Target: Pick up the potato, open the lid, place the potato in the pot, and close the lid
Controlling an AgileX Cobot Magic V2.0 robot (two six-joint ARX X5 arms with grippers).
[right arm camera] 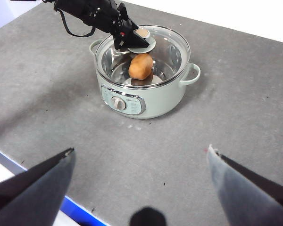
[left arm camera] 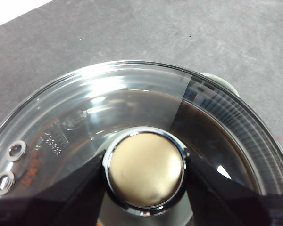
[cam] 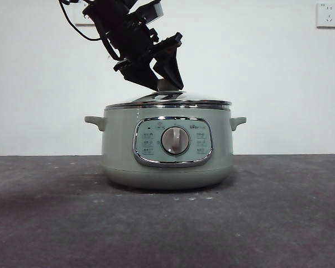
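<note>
The left gripper [left arm camera: 145, 172] is clamping the knob of the lid [cam: 168, 101], which is sitting on the pot [cam: 167, 148]; the potato [right arm camera: 141, 65] is lying inside; the right gripper [right arm camera: 140, 162] is hanging wide apart, well away

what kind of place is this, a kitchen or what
Likely a robot test bench, not a kitchen: a lone pot on a bare grey table, a plain white wall with a socket, and the left gripper at the lid.

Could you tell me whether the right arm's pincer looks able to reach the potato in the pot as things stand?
Probably not. The oval orange-brown potato lies inside the round sage-green pot, under the domed glass lid, whose knob the left pincer grips. The right pincer hangs open, well away.
</note>
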